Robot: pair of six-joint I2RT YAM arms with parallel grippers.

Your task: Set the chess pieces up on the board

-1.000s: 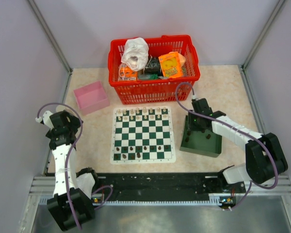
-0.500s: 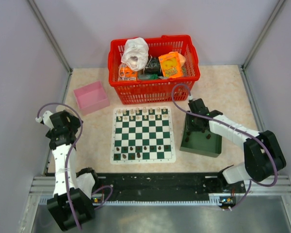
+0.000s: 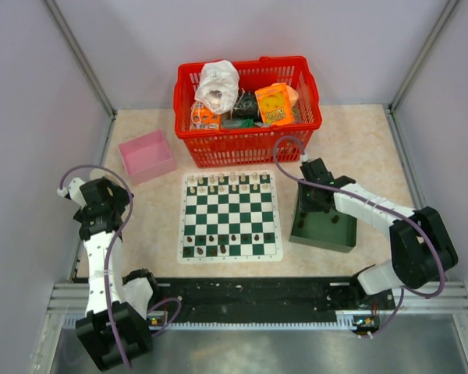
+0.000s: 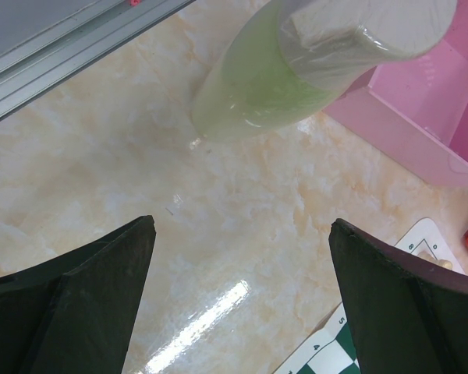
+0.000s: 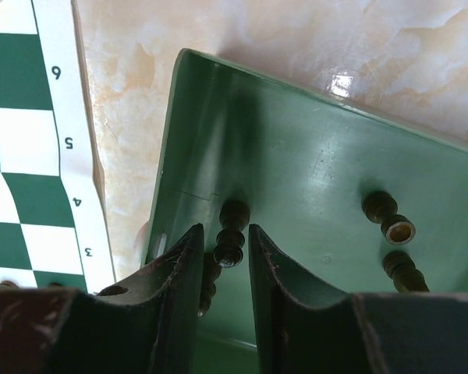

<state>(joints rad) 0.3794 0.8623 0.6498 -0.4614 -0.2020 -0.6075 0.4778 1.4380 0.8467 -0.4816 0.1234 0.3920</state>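
Surface: a beige marbled table (image 3: 359,140) with a metal rail (image 3: 249,300) along its near edge.
Room: plain grey walls (image 3: 31,78) close it in on three sides.
Left arm: folded up at the table's left edge, well apart from the chessboard (image 3: 230,216).
Left gripper (image 4: 242,226): hangs over bare table with its fingers spread wide and nothing between them.
Right arm: reaches forward and left from its base, the wrist bent down into the green tray (image 3: 325,234).
Right gripper (image 5: 225,243): fingers drawn close together, still closing around a dark piece (image 5: 232,227) lying near the tray's left wall.
Green tray: sits just right of the chessboard, turned at a slight angle to it. More dark pieces (image 5: 388,214) lie loose in it, right of the gripper.
Chessboard: lies at mid-table. Cream pieces (image 3: 226,184) fill its far rows, and a few dark ones stand on the near rows.
Red basket (image 3: 248,148): stands behind the chessboard, holding a white bag (image 3: 218,84), an orange carton (image 3: 274,104) and other packets.
Pink box (image 3: 147,156): sits beyond the chessboard's far left corner.
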